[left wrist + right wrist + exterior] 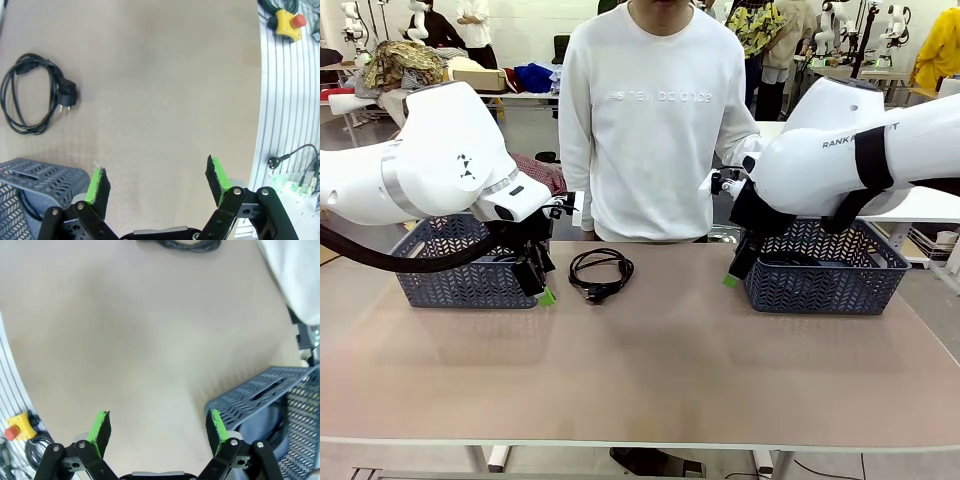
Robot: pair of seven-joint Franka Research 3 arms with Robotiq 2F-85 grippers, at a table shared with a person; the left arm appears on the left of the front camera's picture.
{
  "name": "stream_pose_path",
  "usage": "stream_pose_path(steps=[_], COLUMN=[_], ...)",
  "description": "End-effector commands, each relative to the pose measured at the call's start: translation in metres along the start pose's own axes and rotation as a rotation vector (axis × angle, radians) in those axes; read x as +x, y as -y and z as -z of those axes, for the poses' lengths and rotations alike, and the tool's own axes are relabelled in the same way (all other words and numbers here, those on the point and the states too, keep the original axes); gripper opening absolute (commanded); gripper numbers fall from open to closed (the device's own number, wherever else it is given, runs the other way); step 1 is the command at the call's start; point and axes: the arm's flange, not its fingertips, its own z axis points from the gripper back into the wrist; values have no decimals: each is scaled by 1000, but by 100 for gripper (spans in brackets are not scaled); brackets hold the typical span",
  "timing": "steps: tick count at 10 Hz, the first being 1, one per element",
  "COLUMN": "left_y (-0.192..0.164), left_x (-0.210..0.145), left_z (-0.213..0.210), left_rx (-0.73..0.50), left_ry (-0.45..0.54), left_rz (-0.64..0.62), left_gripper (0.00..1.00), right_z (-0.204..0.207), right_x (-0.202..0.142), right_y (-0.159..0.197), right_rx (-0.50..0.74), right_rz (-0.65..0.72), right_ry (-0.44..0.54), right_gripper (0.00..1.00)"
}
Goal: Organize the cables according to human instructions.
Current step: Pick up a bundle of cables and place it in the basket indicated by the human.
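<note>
One coiled thin black cable (600,273) is lying on the beige tabletop (650,370). Two grey perforated plastic baskets (460,275) (830,275) are standing there, and one person in a white sweatshirt (655,120) is standing behind.

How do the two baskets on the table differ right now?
The left basket sits mostly behind the robot's left arm, with the coiled cable lying on the table beside it. The right basket stands farther from that cable and shows a dark cord inside. Both are blue-grey lattice plastic, upright near the table's far edge.

Robotics lab, other robot tables (865,70) behind, emergency stop button (289,23)
</note>
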Motion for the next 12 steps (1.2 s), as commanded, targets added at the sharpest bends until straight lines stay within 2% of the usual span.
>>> stream_pose_path(steps=[1,3,6,9,12], left_y=[0,0,0,0,0], left_x=[-2,-2,-2,-2,-2], left_z=[-2,-2,-2,-2,-2], left_rx=[1,1,1,1,1], left_ry=[-5,-5,-5,-5,-5], left_rz=[-1,-1,-1,-1,-1], left_gripper=[100,100,100,100,100], right_z=[-4,-3,10,34,51], right_x=[21,46,86,122,148], right_y=[30,47,60,60,56], right_rx=[-15,-17,34,112,159], right_rz=[-193,-428,-758,-914,-964], right_ry=[-4,-7,50,11,-39], right_gripper=[100,100,100,100,100])
